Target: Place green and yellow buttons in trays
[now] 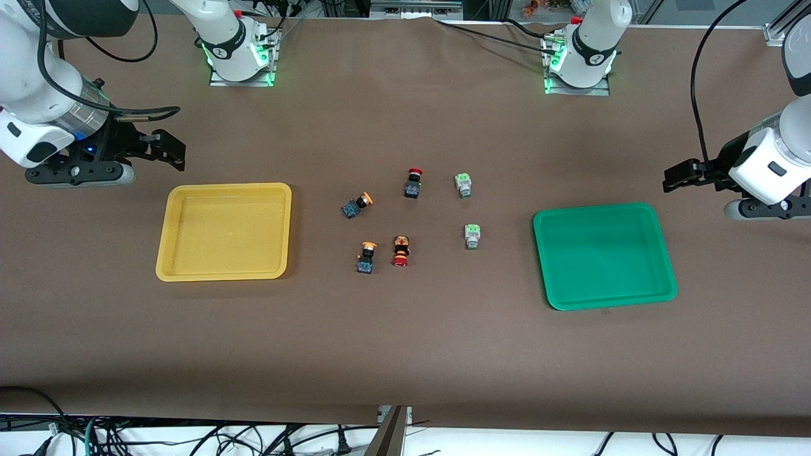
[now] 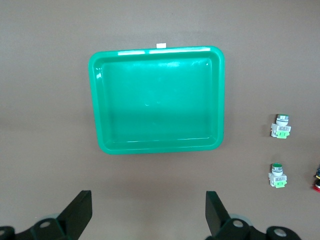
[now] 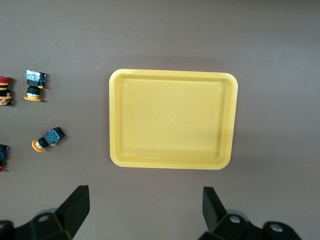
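Mid-desk, two green buttons (image 1: 467, 211) and two yellow buttons (image 1: 362, 231) lie beside red ones (image 1: 406, 218), between empty trays (image 1: 190, 269). Left gripper (image 2: 148, 216) and right gripper (image 3: 145, 212) wait open near opposite edges; grabbing red is the risk.

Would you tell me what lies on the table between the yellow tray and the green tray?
In the front view, six small switches: two orange-capped, two red-capped, two pale green, between the yellow tray and green tray.
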Controlling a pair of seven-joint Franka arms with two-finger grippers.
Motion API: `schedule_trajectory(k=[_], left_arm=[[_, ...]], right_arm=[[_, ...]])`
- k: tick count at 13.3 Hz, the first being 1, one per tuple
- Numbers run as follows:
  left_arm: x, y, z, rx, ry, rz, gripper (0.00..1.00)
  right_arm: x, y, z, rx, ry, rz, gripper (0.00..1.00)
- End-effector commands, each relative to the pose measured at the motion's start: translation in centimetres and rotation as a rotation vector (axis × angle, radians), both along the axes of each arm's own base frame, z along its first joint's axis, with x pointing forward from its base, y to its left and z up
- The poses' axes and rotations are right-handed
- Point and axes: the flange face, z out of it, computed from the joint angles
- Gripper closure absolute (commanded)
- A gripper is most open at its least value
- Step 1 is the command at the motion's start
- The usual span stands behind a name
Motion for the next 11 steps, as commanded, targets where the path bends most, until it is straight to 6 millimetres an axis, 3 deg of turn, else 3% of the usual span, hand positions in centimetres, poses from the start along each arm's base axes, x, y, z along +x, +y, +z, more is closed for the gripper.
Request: schedule_trajectory(k=[1, 11], left_arm=[[0.32, 0.45, 0.53, -0.013, 0.007, -0.012, 0.00], [0.38, 0.71, 0.52, -0.014, 0.006, -0.007, 0.00]], right_arm=[[0.12, 0.31, 0.54, 0.002, -0.003, -0.008, 0.00], [0.05, 0.22, 0.48, 0.002, 0.005, -0.011, 0.00]])
